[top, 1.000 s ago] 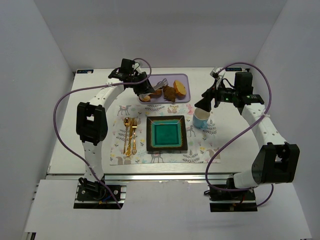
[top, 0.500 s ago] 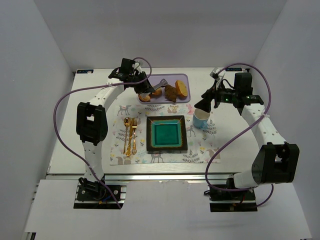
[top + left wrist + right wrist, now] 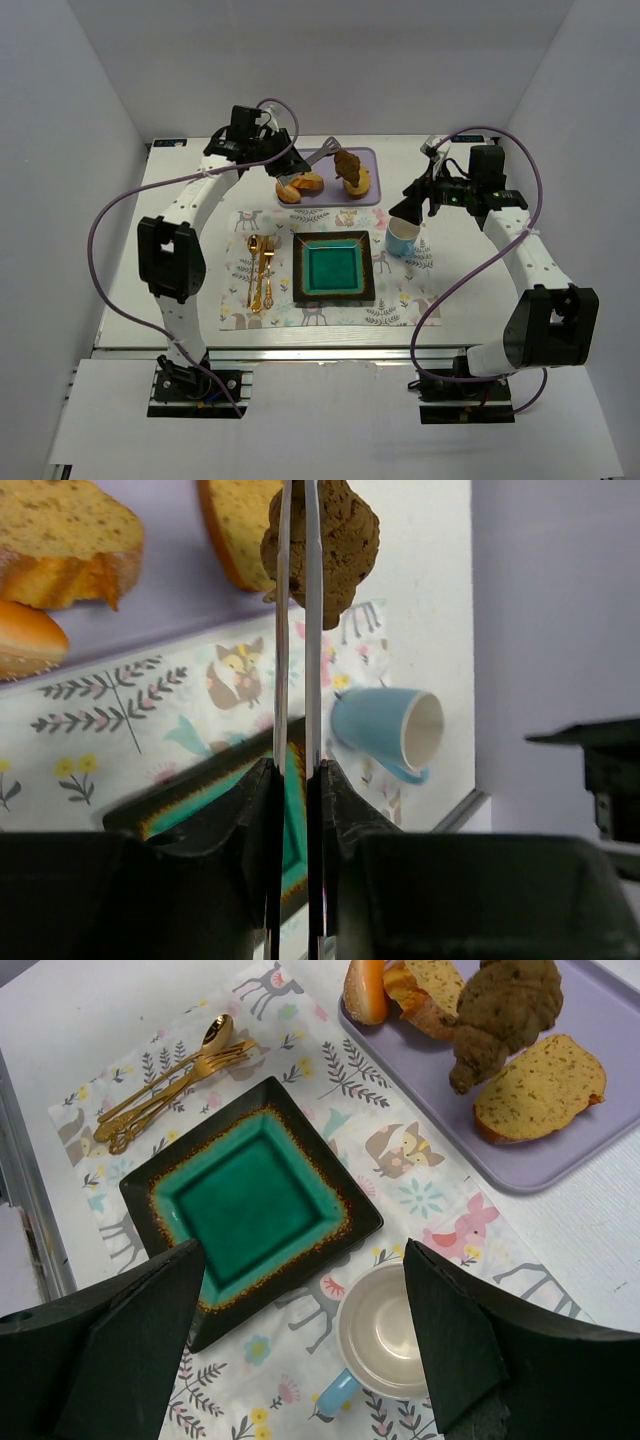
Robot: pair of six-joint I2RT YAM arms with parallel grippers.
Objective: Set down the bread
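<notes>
Left claw (image 3: 335,150), seen from overhead, is pinched narrowly on grey tongs gripping the small dark brown rough-crusted bread (image 3: 349,164), holding it over the lilac rectangular tray (image 3: 370,198) near 2 orange-golden slices (image 3: 310,182). Right claw (image 3: 405,208) hangs spread wide and empty above the pale blue cup (image 3: 401,240).

On the left wrist camera, thin tongs (image 3: 283,630) clamp the bread (image 3: 345,535).

On the right wrist camera, the teal square plate (image 3: 250,1200) and the cup (image 3: 385,1335) lie between the spread fingers (image 3: 480,1350), and the bread (image 3: 500,1010) sits over the tray (image 3: 570,1150).
</notes>
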